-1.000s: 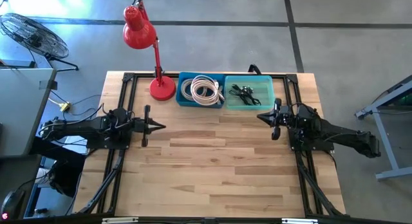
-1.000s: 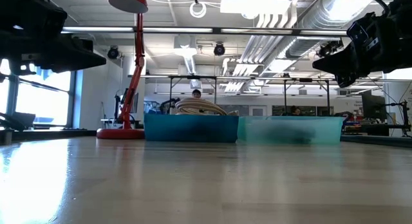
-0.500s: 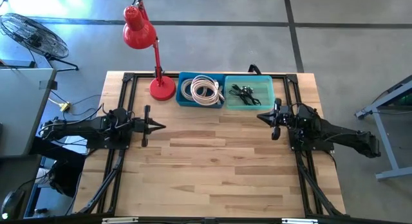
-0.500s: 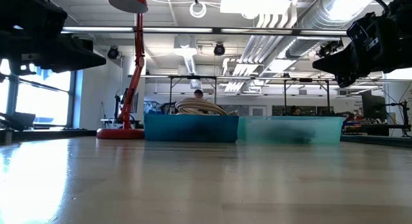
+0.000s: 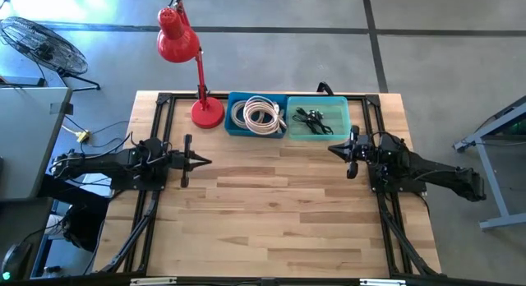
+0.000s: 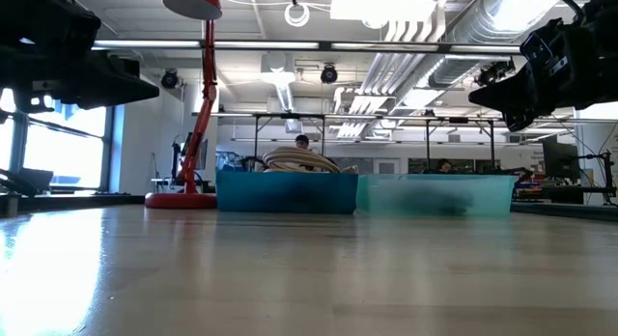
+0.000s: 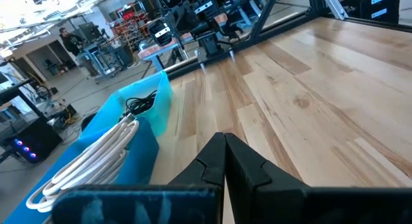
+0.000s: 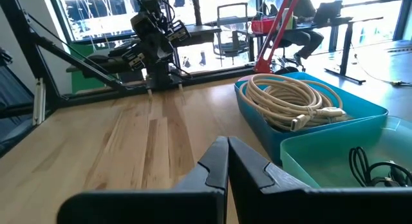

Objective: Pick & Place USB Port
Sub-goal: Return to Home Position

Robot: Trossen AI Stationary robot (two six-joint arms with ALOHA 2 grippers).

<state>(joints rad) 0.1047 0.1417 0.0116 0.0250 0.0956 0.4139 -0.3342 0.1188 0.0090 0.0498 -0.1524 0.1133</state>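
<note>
Coiling in loose loops, the cream charger cable (image 5: 260, 116) fills the blue plastic bin (image 5: 255, 135) beside the tangled black cable (image 5: 312, 119) in the translucent green bin (image 5: 317, 136), while the left gripper (image 5: 206, 162) and right gripper (image 5: 332, 148) hover well apart, fingers pressed together.

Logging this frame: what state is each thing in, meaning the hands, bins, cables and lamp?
Blue bin: holds the pale cable, coiled.
Green bin: holds the black cable.
Lamp: upright, beside the blue bin.
Left hand: shut, empty, above the left side of the table.
Right hand: shut, empty, near the green bin.
</note>
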